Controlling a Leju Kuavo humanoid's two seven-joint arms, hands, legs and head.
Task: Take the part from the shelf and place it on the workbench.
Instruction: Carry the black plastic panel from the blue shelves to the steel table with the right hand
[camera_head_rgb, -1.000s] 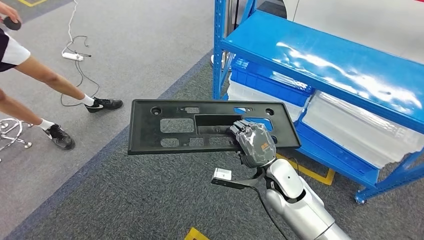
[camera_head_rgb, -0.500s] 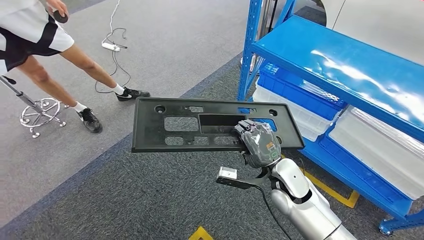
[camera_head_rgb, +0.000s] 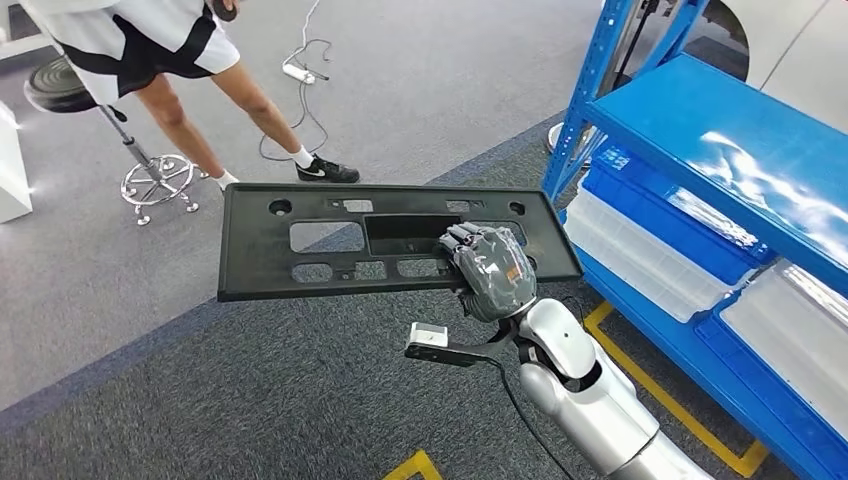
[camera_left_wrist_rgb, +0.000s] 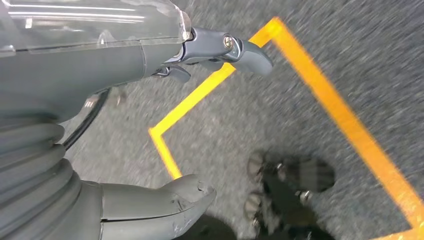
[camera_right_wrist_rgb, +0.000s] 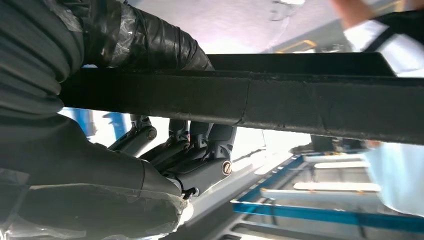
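Currently: black plastic part (camera_head_rgb: 330, 240), gripped level at one long edge by right hand (camera_head_rgb: 487, 270), off blue shelf (camera_head_rgb: 720, 140); left hand (camera_left_wrist_rgb: 150, 65) empty, fingers apart; next, carriage to workbench.

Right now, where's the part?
In the head view, the black part is off the blue shelf, held flat above the grey carpet by the right hand, shelf to its right.

Black part (camera_head_rgb: 330, 240) at centre frame; bright blue shelf (camera_head_rgb: 720, 130) on the right with white bins (camera_head_rgb: 640, 255); grey speckled carpet (camera_head_rgb: 250, 390) marked by yellow tape lines (camera_head_rgb: 650, 385); silver arm (camera_head_rgb: 590, 400).
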